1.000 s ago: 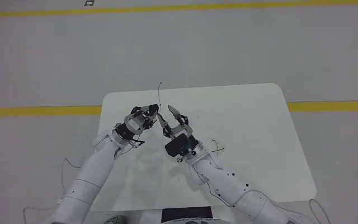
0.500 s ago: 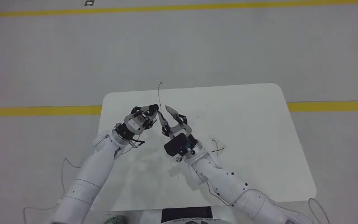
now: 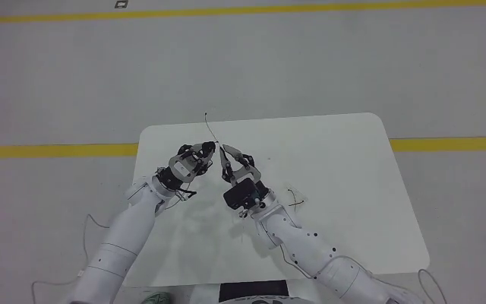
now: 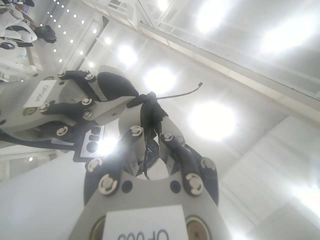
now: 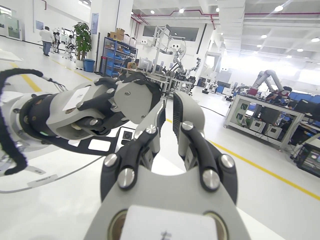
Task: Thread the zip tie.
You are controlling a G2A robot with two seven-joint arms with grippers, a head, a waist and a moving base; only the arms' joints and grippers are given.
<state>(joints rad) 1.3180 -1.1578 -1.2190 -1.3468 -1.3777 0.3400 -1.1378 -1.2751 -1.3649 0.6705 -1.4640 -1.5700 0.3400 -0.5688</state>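
Zip tie [image 3: 210, 127] tip swung left; spare tie [image 3: 295, 202] lies beside right arm [image 3: 304, 239].

The left gripper [image 4: 150, 107] has its 2 fingers [image 4: 130, 126] pressed together on the zip tie [image 4: 178, 95], a thin black strand. From the fingertips the strand runs back between the fingers toward the gripper's base. Past them it sticks out free and ends in 1 small head. The right gripper [image 4: 133, 99] touches the left gripper's fingertips from the side. Ceiling lights [image 4: 212, 118] glare behind the left gripper.
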